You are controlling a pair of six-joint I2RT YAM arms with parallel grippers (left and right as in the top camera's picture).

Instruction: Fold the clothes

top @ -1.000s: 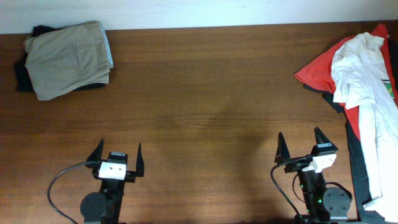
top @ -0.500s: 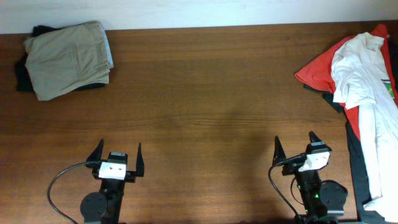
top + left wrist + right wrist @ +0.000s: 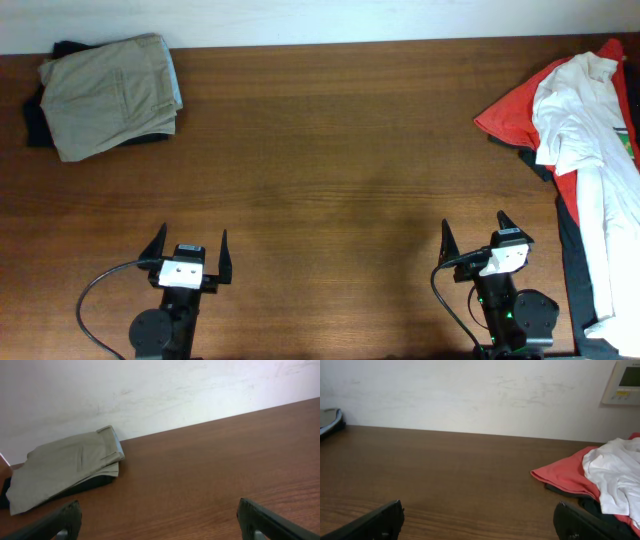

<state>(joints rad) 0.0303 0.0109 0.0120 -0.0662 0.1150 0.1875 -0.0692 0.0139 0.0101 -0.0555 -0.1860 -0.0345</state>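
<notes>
Setting: a brown wooden tabletop (image 3: 330, 160) stands against a plain white wall (image 3: 150, 390).
Trousers: the khaki trousers (image 3: 108, 95) lie at the far left corner of the tabletop, close to the wall. They form a compact flat bundle on top of a black garment (image 3: 33, 125), which shows at the bundle's left and near edges.
Long axis: the bundle runs roughly along the far edge, slightly tilted. Its waistband end, with a pale lining, is turned towards the middle of the tabletop.
Left fingers: the left fingers (image 3: 157, 246) are spread wide at the near edge, with nothing between them.
Right fingers: the right fingers (image 3: 446, 244) are also wide apart and empty, at the near right.
Key relation: the trousers lie ahead of the left fingers and a little to their left, well apart from them. The right fingers are much farther off, across most of the tabletop's width, so the left arm is the nearer one.
Other cloth: a red cloth (image 3: 510, 115) and a white T-shirt (image 3: 575, 120) are heaped at the right edge, well apart from the trousers.
Stage: the trousers look folded already. If more folding is wanted, the left arm would have to reach forward and left, probably meeting the bundle's near edge first.
</notes>
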